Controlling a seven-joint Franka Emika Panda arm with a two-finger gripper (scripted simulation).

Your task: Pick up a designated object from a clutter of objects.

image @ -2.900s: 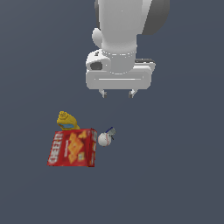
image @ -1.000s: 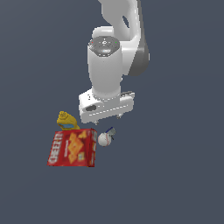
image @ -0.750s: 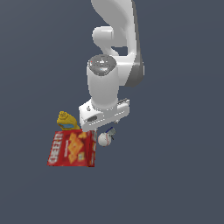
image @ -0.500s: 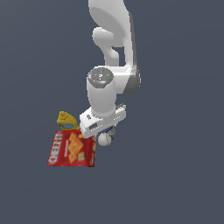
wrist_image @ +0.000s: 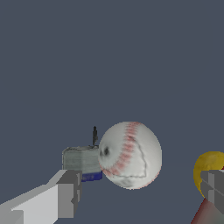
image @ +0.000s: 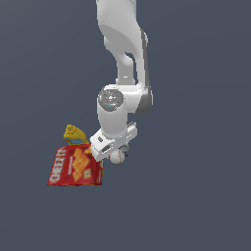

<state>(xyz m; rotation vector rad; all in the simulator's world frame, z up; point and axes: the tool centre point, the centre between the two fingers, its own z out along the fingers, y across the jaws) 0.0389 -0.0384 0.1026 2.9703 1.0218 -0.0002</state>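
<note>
Straddling the small white baseball with red stitching (wrist_image: 130, 155), my gripper (wrist_image: 140, 197) has its fingers (wrist_image: 68, 194) apart, one on each side and neither touching the leather yet; I am at the final approach, just before the grasp. Next I judge I must sink a little further until the pads flank the ball's middle, then close evenly so it does not squirt out. Just beyond the ball sits a tiny blue-grey blocky item (wrist_image: 82, 161); by my other finger a small yellow bottle (wrist_image: 211, 168) and the flat red Cheez-It cracker box (image: 76, 165). Compared with half a second ago, my wrist has dropped lower over the ball.
</note>
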